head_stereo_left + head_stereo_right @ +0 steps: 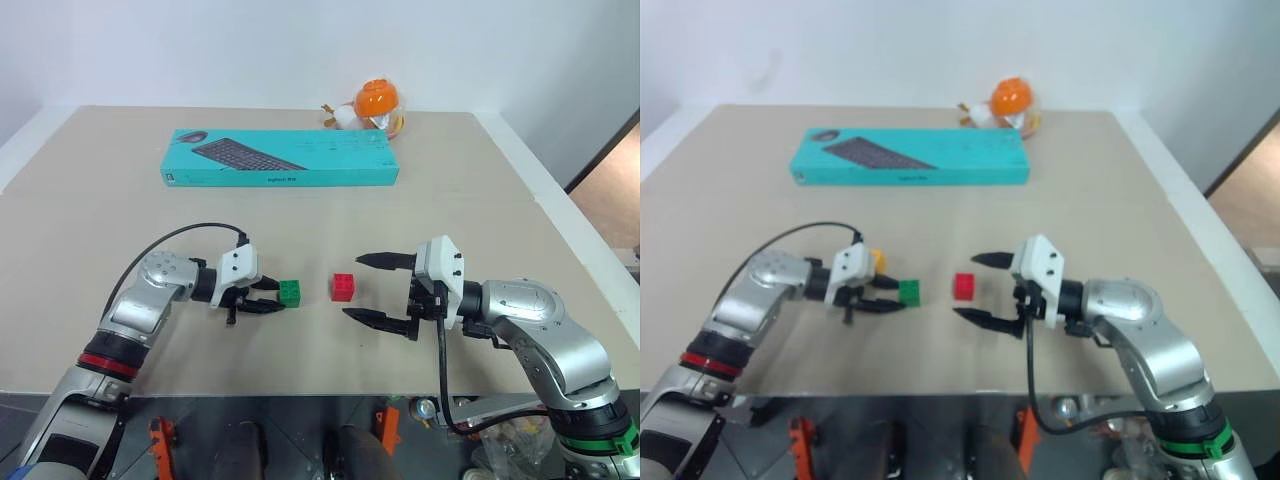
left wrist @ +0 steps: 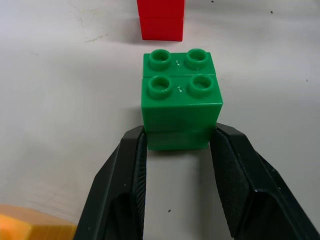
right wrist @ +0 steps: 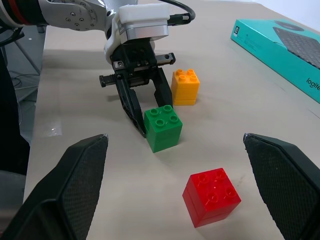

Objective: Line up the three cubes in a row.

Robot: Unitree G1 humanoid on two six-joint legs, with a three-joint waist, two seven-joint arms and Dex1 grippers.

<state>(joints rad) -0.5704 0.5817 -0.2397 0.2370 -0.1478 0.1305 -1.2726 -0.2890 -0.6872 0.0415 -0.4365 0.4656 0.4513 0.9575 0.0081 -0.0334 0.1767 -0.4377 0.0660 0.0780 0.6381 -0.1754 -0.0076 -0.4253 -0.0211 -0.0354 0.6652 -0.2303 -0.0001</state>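
Black fingers first: we list the left tool (image 1: 262,297) as letting go of the green cube (image 1: 290,292), its two pads easing off the lower half of the block on either side, as the left wrist view shows (image 2: 180,102). We judge the low grip was chosen so the cube could sit flat on the worktop (image 1: 480,200) while it was slid or set into line; it appears to rest on the surface and is not lifted.

Second entry: the right tool (image 1: 382,290), fingers spread wide and holding nothing. It hovers level just beside the red cube (image 1: 343,287), one finger beyond the cube and one nearer us, so that the cube lies just off the fingertips. We read this as a waiting or approach stance, ready to close on the red cube or to steady it.

Third entry: the cubes. Green and red stand near one another in the middle of the worktop, a small gap between them, studs up. The yellow cube (image 3: 185,86) stands just behind the left tool, close to green but off the green–red line. We judge the row is not yet made: yellow still needs bringing alongside.

Fourth entry, outlying: a long teal keyboard box (image 1: 280,157) and a round orange and white toy (image 1: 372,105) at the far side, well apart from the work and, we judge, clear of it.
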